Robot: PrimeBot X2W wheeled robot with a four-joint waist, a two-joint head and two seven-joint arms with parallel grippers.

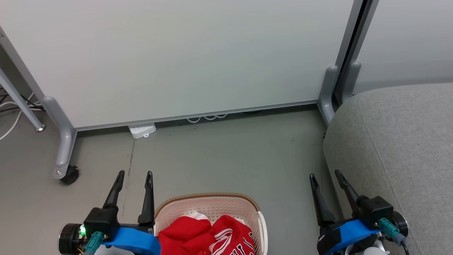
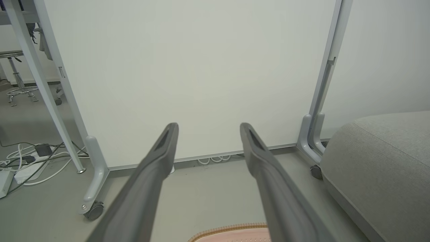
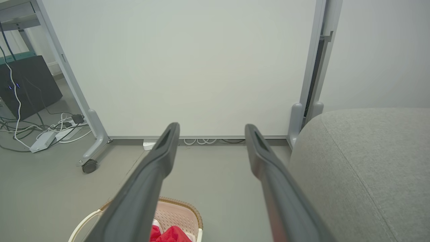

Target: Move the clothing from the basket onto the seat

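Note:
The cream basket (image 1: 212, 206) with its brown rim sits on the floor at the bottom centre of the head view, also seen as basket (image 3: 178, 215) and as a rim strip (image 2: 231, 230). Inside lies the red clothing (image 1: 205, 235), a jersey with white lettering on the right and a plain red piece on the left; clothing (image 3: 168, 234) peeks out in the right wrist view. The grey seat (image 1: 396, 148) fills the right side, seat (image 2: 383, 168), seat (image 3: 362, 161). My left gripper (image 1: 135, 174) stands open just left of the basket. My right gripper (image 1: 325, 174) stands open beside the seat's edge. Both hold nothing.
A white partition panel (image 1: 177, 56) on grey legs with a castor (image 1: 70, 175) stands ahead. A white power strip (image 1: 142, 130) and cables lie under it. Cables and adapters (image 3: 50, 134) are on the floor to the left. Grey floor (image 1: 226, 159) lies between basket and panel.

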